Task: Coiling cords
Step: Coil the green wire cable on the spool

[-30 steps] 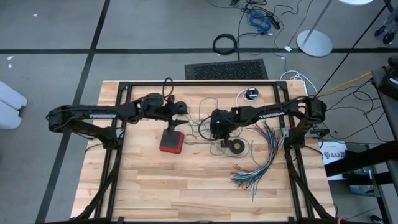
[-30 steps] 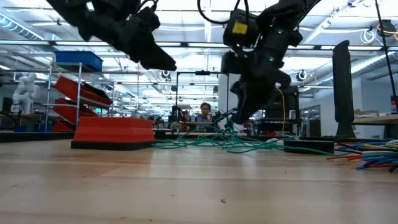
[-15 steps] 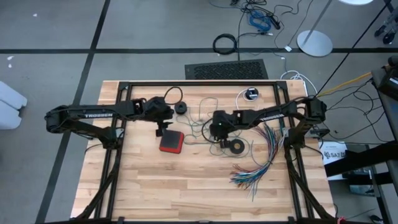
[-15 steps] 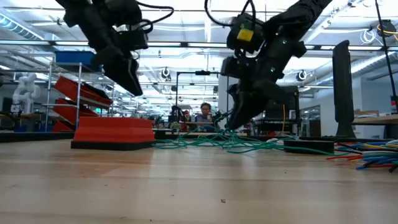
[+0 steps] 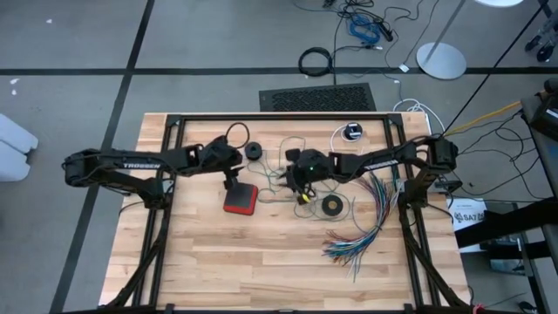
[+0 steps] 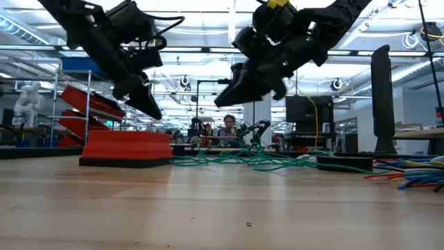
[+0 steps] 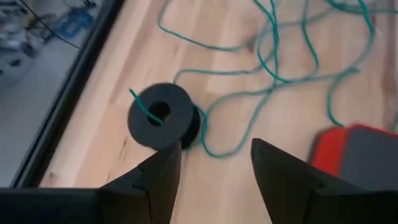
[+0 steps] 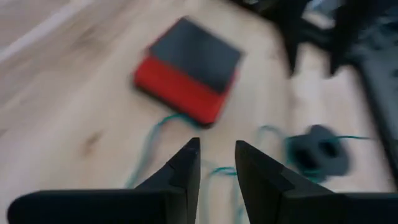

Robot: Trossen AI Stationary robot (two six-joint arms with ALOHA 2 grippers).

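- The left gripper (image 5: 234, 179) hangs above the table just by the far edge of the flat red-and-black rectangular block (image 5: 240, 199), its dark fingers (image 7: 158, 180) spread wide with nothing between them.
- In its wrist view a small black ring-shaped spool (image 7: 160, 116) lies just ahead of the fingertips, with one end of the thin teal-green cord (image 7: 273, 62) poking through its hole.
- That teal-green cord sprawls in loose loops on the wood to the right of the red-and-black block, between the two grippers, uncoiled by the look of it.
- The right gripper (image 5: 301, 181) hovers over those loops, right of the block; its fingers (image 8: 186, 163) stand a narrow gap apart and hold nothing.
- The thin white cord (image 5: 338, 133) curls beside its small round black-and-white piece (image 5: 352, 132), well right of the block near the table's far edge.
- Risk: the loops cross one another (a tangle in waiting), so pulling one strand could tighten a knot, or drag the spool and a black tape-like ring (image 5: 332, 205) along.
- Risk: a low sweep by the left gripper could knock the block.
- The low view alone shows both grippers clear of the table; the high view alone shows the white cord, and both show the fanned multicoloured wires (image 5: 366, 228) beyond.
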